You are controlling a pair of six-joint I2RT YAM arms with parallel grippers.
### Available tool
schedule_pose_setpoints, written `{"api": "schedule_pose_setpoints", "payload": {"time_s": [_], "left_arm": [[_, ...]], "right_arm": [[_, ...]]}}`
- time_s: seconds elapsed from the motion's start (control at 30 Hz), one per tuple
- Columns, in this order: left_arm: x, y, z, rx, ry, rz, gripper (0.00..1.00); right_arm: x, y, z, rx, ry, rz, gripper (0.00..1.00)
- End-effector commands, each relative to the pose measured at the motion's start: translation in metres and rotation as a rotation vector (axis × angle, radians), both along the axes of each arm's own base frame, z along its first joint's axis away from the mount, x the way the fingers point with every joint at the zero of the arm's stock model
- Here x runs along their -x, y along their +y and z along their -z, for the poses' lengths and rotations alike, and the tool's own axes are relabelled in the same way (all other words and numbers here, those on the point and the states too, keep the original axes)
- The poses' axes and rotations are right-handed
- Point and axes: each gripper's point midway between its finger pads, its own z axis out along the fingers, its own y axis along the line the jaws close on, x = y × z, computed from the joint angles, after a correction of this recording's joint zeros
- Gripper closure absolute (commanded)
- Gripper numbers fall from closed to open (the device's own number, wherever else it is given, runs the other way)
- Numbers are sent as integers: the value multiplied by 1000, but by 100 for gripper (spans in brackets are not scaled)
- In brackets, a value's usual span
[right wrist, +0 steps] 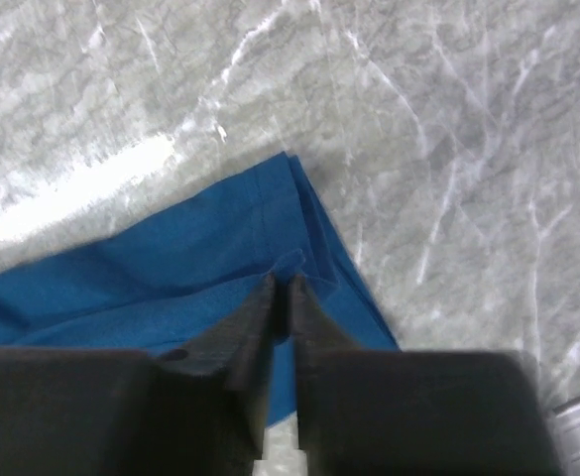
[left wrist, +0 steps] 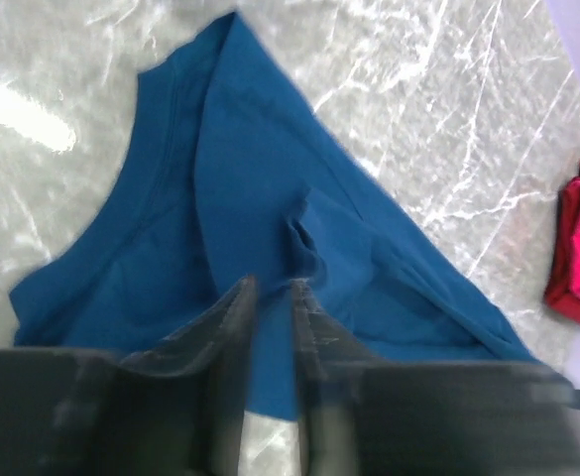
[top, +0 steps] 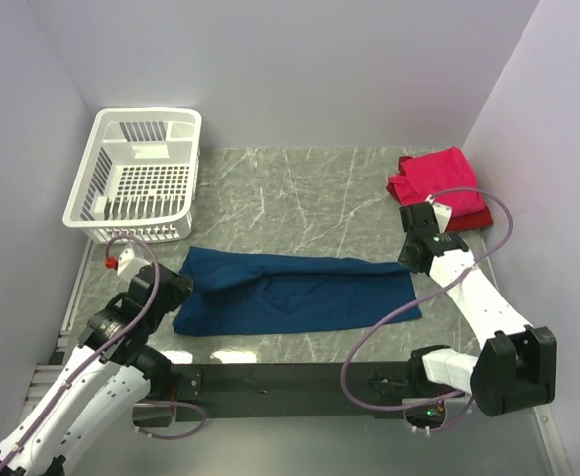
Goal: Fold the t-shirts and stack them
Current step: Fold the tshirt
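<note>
Left claw (left wrist: 272, 290) and right claw (right wrist: 282, 286) sit at 2 ends of the blue shirt (top: 299, 295), barely parted; gripping or released, cannot tell. Lift off without dragging the fold.

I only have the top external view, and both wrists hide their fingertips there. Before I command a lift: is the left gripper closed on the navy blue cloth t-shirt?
Observer: No. In the left wrist view, the left gripper has its fingers slightly parted over the navy blue cloth t-shirt, and blue shows through the gap.
Operator: And the other arm?
Observer: In the right wrist view, the right gripper has its fingers almost together, with only a thin slit between them. The tips are at the shirt, but I cannot tell whether cloth is pinched.
Operator: Which part of the shirt lies there?
Observer: A stitched hem corner, lying on the grey marbled table.
</note>
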Motion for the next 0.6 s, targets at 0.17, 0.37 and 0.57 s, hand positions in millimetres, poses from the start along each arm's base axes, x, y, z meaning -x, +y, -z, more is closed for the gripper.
{"api": "schedule_pose_setpoints", "payload": {"time_s": [0.17,0.37,0.57], "left_arm": [[16,2,-28,74,-37,-32,43],[3,10,-45,-37,-73,-41,34],[-40,-30,-43,-94,-72,86,31]], "right_arm": [[15,10,-30,-23,-55,-30,53],[3,11,-64,-10,-149,-65,40],[-20,52,-35,-109,-106,-188,41]]}}
